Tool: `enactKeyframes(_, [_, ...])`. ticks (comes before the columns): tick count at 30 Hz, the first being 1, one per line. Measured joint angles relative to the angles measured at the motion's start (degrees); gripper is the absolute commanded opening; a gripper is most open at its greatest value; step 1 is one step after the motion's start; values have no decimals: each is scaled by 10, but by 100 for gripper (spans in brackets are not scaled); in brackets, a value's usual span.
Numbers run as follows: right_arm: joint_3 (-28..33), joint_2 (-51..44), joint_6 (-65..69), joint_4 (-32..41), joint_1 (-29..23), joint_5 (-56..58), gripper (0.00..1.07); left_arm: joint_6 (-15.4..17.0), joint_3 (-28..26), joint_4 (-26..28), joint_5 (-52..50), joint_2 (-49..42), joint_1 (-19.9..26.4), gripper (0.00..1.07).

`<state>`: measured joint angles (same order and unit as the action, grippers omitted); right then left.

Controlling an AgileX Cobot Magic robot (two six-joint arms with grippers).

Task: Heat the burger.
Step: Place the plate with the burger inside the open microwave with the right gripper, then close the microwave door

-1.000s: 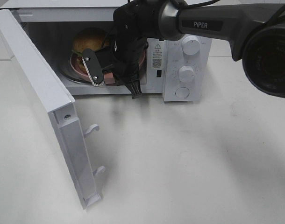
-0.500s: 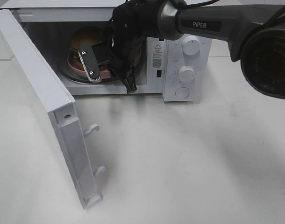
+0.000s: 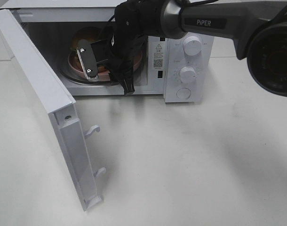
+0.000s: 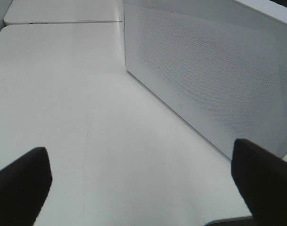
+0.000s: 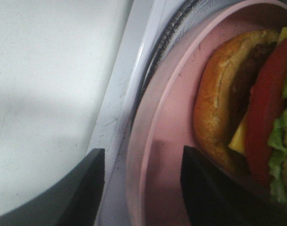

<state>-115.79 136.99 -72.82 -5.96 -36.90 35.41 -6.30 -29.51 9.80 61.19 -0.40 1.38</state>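
White tabletop (image 3: 204, 155) bears open microwave (image 3: 188, 70) holding the burger (image 3: 88, 34).

Bright, even light — soft shadows, close wrist views blurry.

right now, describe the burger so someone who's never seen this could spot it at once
Find the white microwave with its door swung open. Inside sits a round pink plate, and the burger is on it. Unlike the plain plate, it is layered: golden-brown bun, dark patty, yellow cheese, red tomato, green lettuce.
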Motion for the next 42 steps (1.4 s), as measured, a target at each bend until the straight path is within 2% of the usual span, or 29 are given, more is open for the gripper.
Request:
enactKeyframes(10, [110,-60,0,5,0,-55,71,0,0,0,0,0,0,96])
enactKeyframes(11, [139,-75,0,5,0,-73,74,0,0,0,0,0,0,96])
enactKeyframes(13, [150,-82,0,5,0,-83,76,0,0,0,0,0,0,96])
enactKeyframes(14, [180,-99,-1,3,0,-104,77,0,0,0,0,0,0,96])
enactKeyframes(26, [312,-190,-1,-11,0,-175,77,0,0,0,0,0,0,96])
enactKeyframes(35, [356,-229,4,-13,0,-182,77,0,0,0,0,0,0,96])
enactKeyframes(42, [391,-264,60,-50,0,-181,77,0,0,0,0,0,0,96])
